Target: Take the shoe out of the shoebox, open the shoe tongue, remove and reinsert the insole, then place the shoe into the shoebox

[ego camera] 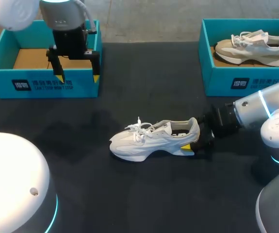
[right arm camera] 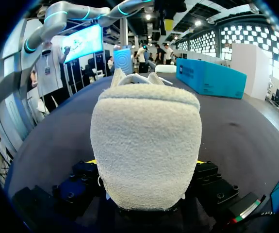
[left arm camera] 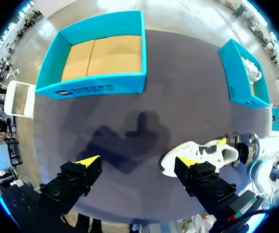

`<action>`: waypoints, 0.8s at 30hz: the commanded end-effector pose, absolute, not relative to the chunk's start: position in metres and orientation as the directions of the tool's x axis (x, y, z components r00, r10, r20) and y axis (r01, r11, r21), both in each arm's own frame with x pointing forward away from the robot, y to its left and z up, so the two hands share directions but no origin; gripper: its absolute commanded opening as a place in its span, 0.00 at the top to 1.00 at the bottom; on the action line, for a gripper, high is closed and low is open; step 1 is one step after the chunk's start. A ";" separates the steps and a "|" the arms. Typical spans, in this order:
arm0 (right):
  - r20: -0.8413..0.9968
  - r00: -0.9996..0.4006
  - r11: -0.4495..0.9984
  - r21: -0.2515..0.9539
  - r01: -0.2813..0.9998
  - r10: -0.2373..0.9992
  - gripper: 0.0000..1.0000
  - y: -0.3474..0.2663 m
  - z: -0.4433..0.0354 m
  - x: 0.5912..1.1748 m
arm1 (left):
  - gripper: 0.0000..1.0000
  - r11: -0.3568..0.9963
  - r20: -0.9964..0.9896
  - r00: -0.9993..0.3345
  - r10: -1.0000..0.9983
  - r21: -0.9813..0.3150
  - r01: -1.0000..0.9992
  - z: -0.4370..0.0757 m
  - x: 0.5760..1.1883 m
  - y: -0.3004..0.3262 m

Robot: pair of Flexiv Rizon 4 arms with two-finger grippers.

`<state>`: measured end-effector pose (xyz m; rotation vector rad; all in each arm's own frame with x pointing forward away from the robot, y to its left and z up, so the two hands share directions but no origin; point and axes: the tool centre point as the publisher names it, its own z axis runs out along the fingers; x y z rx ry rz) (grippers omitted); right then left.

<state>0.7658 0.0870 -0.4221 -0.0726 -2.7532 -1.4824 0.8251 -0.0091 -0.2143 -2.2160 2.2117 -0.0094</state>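
A white shoe (ego camera: 151,140) lies on its sole in the middle of the black table, toe toward my left arm. My right gripper (ego camera: 195,142) is shut on its heel, one yellow tip showing on the near side. In the right wrist view the fuzzy heel (right arm camera: 146,141) fills the space between the fingers (right arm camera: 83,175). The empty teal shoebox (ego camera: 42,82) stands at the far left. My left gripper (ego camera: 76,74) hangs open over the bare table on the near side of that box, holding nothing. Seen from the left wrist, the left gripper (left arm camera: 138,161) is high over the table, with the shoe (left arm camera: 197,153) below its one finger.
A second teal shoebox (ego camera: 217,77) at the far right holds a beige shoe (ego camera: 251,47). The left wrist view shows the empty box (left arm camera: 100,82) ahead of the fingers, the second box (left arm camera: 238,73) off to the side, and my right arm (left arm camera: 255,149) behind the shoe.
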 end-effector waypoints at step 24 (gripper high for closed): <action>0.034 -0.999 0.553 0.832 0.047 0.035 1.00 0.089 -0.424 0.767 | 0.00 0.028 0.049 -0.024 -0.999 0.074 -0.997 -0.262 0.783 -0.125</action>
